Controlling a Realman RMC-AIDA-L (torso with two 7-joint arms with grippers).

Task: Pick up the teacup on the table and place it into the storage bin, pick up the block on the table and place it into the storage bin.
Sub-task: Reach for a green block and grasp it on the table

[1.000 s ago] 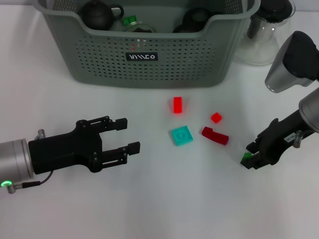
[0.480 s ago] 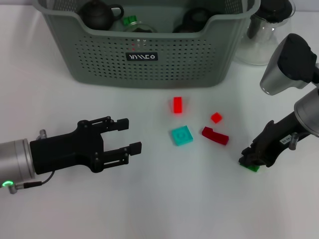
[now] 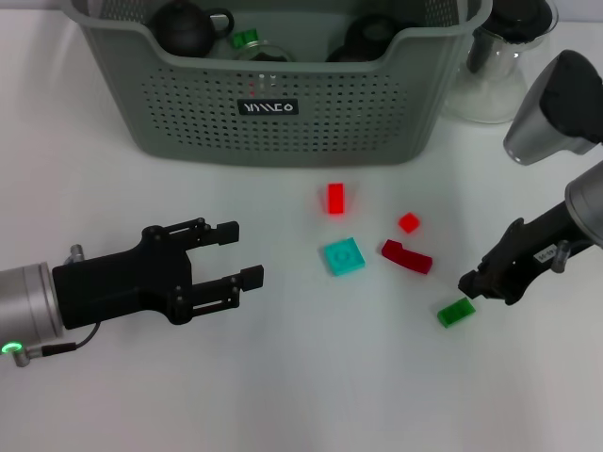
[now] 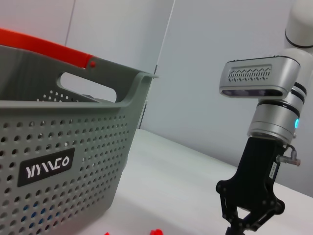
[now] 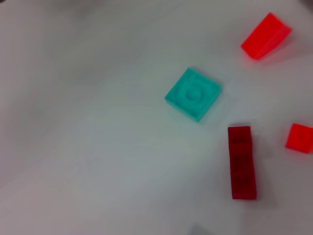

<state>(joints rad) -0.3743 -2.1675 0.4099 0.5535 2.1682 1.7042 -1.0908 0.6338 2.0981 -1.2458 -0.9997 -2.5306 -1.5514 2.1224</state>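
Observation:
Several blocks lie on the white table in front of the storage bin [image 3: 188, 104]: a red one [image 3: 335, 199], a small red one [image 3: 408, 222], a dark red one [image 3: 407, 256], a teal square [image 3: 343, 255] and a green one [image 3: 456, 312]. My right gripper [image 3: 471, 284] hangs just above and right of the green block, nearly closed and apart from it. My left gripper [image 3: 240, 256] stands open low at the left, holding nothing. No teacup shows on the table. Dark tea ware [image 3: 184, 26] and a green block [image 3: 245, 38] lie in the bin.
A clear glass pitcher [image 3: 495, 66] with a black lid stands right of the bin. The right wrist view shows the teal square [image 5: 193, 94], the dark red block [image 5: 242, 162] and two red ones [image 5: 265, 35]. The left wrist view shows the bin wall [image 4: 73, 147] and the right gripper [image 4: 244, 223].
My right gripper lowered the green block to the table, let it go and rose a little. The block now lies free. The left arm has barely moved.

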